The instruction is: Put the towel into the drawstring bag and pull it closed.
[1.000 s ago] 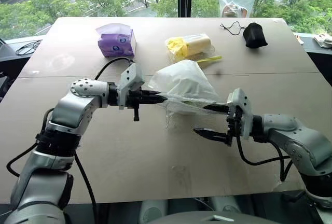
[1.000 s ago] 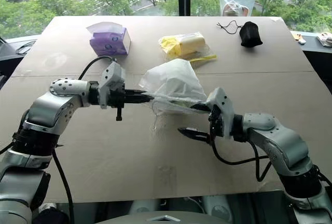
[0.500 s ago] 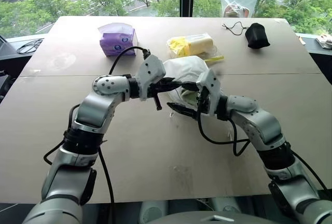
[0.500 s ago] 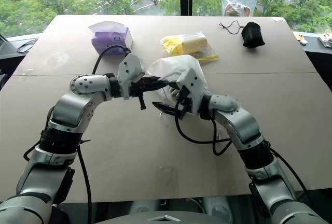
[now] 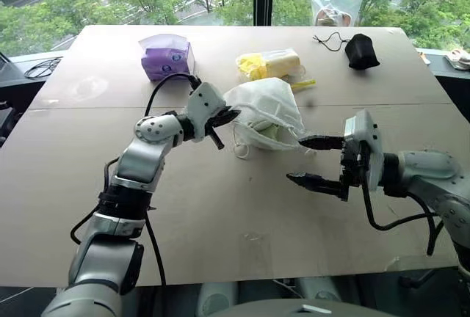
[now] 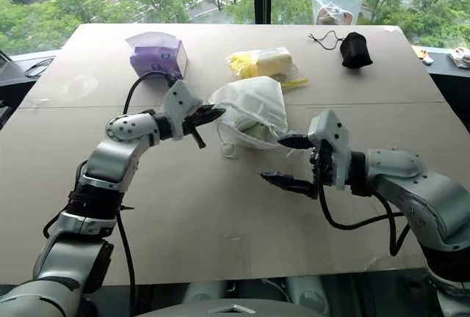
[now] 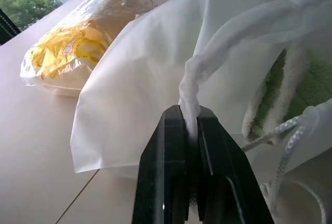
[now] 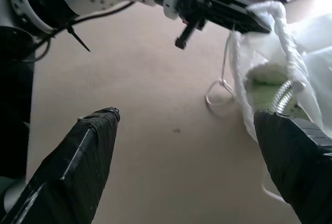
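On the left, our left claw (image 5: 229, 115) is pinched shut on the gathered hem at the mouth of the drawstring bag (image 5: 272, 104), holding that edge just off the table (image 5: 220, 214). The bag sits near the middle of the table, just in front of the clear plastic bag with yellow contents (image 5: 270, 64). The towel (image 7: 306, 79) is already inside, its pale green terry showing through the mouth, so what remains for us is the closing.

A white cord loop (image 5: 242, 148) hangs from the mouth onto the table beside the bag. To the right, our right claw (image 5: 314, 161) stands wide open and empty, apart from the bag.

To do this step well, we should keep the left grip firm as an anchor and bring the right claw onto cord alone, not the thin fabric. Then we pull away from the left claw, along the table, so the mouth gathers evenly. The risk, as we judge it, is dragging the light bag instead of cinching it, or snagging the towel in the mouth.
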You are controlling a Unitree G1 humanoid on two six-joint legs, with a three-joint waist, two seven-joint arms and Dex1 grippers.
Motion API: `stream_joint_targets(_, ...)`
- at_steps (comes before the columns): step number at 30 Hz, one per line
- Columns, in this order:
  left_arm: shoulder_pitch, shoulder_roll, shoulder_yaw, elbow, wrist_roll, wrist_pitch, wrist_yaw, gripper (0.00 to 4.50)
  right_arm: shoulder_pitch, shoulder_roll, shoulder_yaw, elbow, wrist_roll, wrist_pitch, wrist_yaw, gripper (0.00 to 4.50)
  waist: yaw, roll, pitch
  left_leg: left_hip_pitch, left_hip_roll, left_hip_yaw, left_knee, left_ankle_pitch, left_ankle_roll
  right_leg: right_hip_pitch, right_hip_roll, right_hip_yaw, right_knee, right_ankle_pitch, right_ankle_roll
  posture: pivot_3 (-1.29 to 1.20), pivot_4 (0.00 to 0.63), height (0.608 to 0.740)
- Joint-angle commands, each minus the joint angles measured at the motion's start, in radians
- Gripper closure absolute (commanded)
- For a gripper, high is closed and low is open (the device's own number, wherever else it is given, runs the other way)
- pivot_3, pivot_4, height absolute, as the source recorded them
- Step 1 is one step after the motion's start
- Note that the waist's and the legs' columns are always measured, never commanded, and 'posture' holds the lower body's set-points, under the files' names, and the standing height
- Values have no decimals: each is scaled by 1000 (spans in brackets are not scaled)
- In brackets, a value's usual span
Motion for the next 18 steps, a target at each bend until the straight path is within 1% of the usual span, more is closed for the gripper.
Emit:
stream_joint_targets(1, 19, 1, 51, -72, -49, 23, -7, 4500, 31, 19, 0, 42, -115, -38, -114, 81, -4, 0, 0, 0, 0, 0, 0, 0, 0, 0, 0, 1, 0, 0, 0, 0, 150, 740)
stream_joint_targets(2, 26, 4, 56, -79, -55, 28, -14, 4500, 39, 34, 7, 67, -132, -41, -133, 81, -4, 0, 0, 0, 0, 1, 0, 0, 0, 0, 0, 1, 0, 0, 0, 0, 150, 740)
stream_joint_targets(4, 30, 14, 62, -84, -58, 34, -22, 4500, 48, 58, 60, 142, -201, -86, -150, 81, -3, 0, 0, 1, 0, 1, 1, 0, 0, 0, 1, 1, 2, 0, 0, 0, 150, 740)
stream_joint_targets(5, 27, 17, 65, -89, -64, 38, -29, 4500, 44, 88, 77, 185, -218, -113, -154, 81, -3, -1, -1, 1, 0, 1, 2, 0, 0, 0, 1, 1, 2, 0, 0, 0, 150, 740)
stream_joint_targets(6, 23, 18, 69, -97, -72, 48, -32, 3808, 33, 133, 86, 231, -218, -140, -154, 0, -2, -1, -1, 1, 0, 1, 2, 0, 0, 0, 1, 1, 2, 0, 0, 0, 150, 740)
stream_joint_targets(8, 14, 22, 73, -115, -79, 65, -36, 3088, 2, 192, 120, 306, -230, -183, -132, 0, -3, -1, -1, 1, 0, 1, 2, 0, 0, 0, 2, 0, 2, 0, 0, 0, 150, 740)
stream_joint_targets(10, 13, 29, 86, -139, -94, 93, -39, 2162, -19, 217, 158, 361, -265, -230, -103, 0, -3, 0, 0, 1, 0, 1, 2, 0, 0, 0, 2, 1, 2, 0, 0, 0, 150, 740)
stream_joint_targets(13, 38, 65, 171, -206, -196, 203, -56, 773, -51, 243, 198, 449, -317, -316, -68, 0, -5, -1, 0, 0, 0, 1, 3, 0, 0, 0, 2, 1, 1, 0, 0, 0, 150, 740)
stream_joint_targets(14, 69, 90, 209, -233, -229, 236, -67, 405, -64, 248, 205, 483, -340, -346, -65, 0, -6, -1, 0, 0, 0, 1, 3, 0, 0, 0, 2, 2, 1, 0, 0, 0, 150, 740)
stream_joint_targets(17, 164, 147, 291, -286, -293, 307, -80, 405, -82, 253, 217, 552, -377, -395, -41, 0, -19, 0, -1, 1, 1, 1, 3, 0, 0, 0, 2, 3, 1, 0, 0, 0, 150, 740)
stream_joint_targets(18, 208, 156, 313, -300, -302, 314, -77, 340, -85, 254, 221, 576, -396, -414, -42, 251, -20, 0, -1, 2, 1, 0, 2, 0, 0, 0, 2, 3, 2, 0, 0, 0, 150, 740)
